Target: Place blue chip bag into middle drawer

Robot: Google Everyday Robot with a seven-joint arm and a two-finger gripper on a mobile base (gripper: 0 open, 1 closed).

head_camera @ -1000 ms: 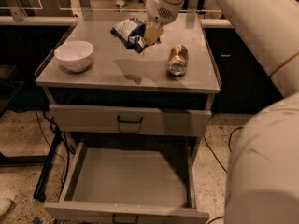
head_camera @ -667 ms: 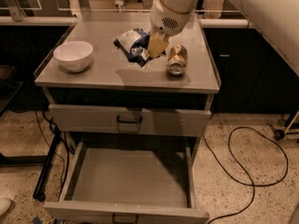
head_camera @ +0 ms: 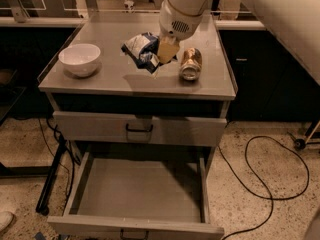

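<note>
Worktop (head_camera: pixel 100 81) up top | drawer (head_camera: pixel 140 194) wide open, below it and nearer you | bag (head_camera: pixel 141 48) held above the worktop, left of the can (head_camera: pixel 190 64) | your tool (head_camera: pixel 166 51) pinched on the bag's right edge, bag trailing left.

White bowl (head_camera: pixel 79 59) upright on surface (head_camera: pixel 100 81), left side. Copper can (head_camera: pixel 190 64) on its side, right, just beside the hand (head_camera: pixel 162 57) over mid-surface. Top drawer front (head_camera: pixel 170 130) shut. Black cable (head_camera: pixel 272 184) looped on speckled floor (head_camera: pixel 250 134), right.
</note>
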